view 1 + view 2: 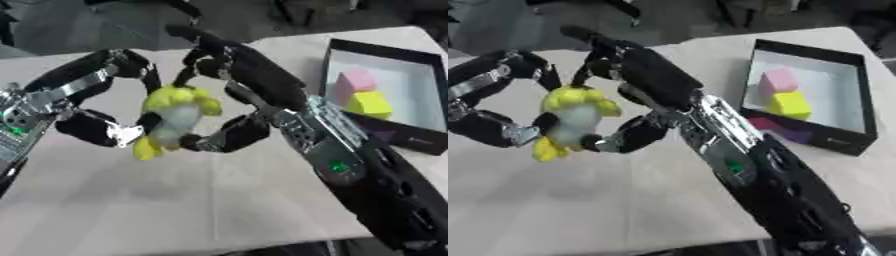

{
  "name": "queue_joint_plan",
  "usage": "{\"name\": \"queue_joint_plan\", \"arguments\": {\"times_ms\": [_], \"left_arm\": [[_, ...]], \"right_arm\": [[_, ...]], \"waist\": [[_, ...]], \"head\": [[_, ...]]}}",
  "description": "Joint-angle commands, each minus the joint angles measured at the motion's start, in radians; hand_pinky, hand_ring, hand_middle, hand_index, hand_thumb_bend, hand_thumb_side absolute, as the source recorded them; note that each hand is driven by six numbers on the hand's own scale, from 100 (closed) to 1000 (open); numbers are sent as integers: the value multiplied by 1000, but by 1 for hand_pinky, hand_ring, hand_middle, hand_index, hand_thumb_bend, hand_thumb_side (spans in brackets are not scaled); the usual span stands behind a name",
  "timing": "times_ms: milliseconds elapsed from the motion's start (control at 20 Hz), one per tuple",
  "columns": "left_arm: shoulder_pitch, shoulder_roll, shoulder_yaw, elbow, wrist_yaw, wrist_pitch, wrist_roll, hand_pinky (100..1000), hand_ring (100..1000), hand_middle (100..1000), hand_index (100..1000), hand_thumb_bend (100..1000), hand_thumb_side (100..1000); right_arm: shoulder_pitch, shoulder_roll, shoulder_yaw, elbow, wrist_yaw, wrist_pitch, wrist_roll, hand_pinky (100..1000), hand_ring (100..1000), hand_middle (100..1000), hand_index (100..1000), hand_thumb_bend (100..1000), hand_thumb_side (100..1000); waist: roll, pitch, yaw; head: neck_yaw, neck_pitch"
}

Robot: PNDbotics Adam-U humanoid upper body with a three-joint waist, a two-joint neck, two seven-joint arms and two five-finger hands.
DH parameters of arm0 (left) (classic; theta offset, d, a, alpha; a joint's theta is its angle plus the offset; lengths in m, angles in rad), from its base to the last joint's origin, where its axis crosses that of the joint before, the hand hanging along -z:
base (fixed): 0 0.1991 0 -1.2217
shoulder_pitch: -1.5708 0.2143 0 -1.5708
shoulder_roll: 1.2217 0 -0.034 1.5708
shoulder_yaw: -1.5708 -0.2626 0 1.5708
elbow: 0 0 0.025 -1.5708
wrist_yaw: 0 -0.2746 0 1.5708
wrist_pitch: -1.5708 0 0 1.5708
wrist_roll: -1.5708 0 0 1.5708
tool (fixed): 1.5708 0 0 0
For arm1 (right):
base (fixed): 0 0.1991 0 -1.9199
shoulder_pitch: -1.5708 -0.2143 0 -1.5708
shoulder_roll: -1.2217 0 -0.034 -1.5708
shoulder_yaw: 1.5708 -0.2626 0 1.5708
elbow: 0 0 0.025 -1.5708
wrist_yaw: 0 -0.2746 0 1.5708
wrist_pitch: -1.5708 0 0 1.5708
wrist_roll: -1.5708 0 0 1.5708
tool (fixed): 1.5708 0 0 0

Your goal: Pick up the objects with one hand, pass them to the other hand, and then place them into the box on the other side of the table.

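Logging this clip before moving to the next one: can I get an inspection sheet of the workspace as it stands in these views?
Surface: pale table, seam lines visible.
Job's things: yellow and white soft toy held above the table between both hands; black box at right, white floor, holding a pink block and a yellow block.
Clutter: nothing seen.
Grippers: left robot hand and right robot hand both curled round the toy, mid-handover.
Cables: nothing seen.
Surroundings: dark blurred floor beyond the far edge.
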Motion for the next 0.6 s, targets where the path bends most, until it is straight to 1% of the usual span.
{"name": "queue_joint_plan", "arguments": {"times_ms": [50, 150, 300, 600], "left_arm": [[-22, 6, -1, -26, 17, 3, -16, 652, 519, 498, 628, 118, 195], [-24, 4, -5, -27, 20, 4, -24, 652, 519, 499, 628, 127, 191], [-24, 2, -6, -27, 21, 5, -29, 652, 520, 499, 628, 121, 194], [-24, 0, -7, -24, 17, 3, -31, 652, 521, 501, 629, 123, 193]], "right_arm": [[-13, 8, -1, 4, 25, 23, -19, 827, 750, 1000, 686, 602, 288], [-13, 11, 2, 9, 31, 27, -23, 827, 750, 1000, 681, 611, 290], [-13, 13, 6, 13, 33, 28, -22, 827, 750, 1000, 673, 596, 291], [-12, 14, 9, 13, 22, 25, -21, 825, 745, 1000, 624, 554, 272]], "waist": [[0, -17, 2], [-1, -18, 2], [-2, -19, 3], [-2, -19, 3]], "head": [[-7, -1], [-9, -1], [-13, -1], [-17, -1]]}}
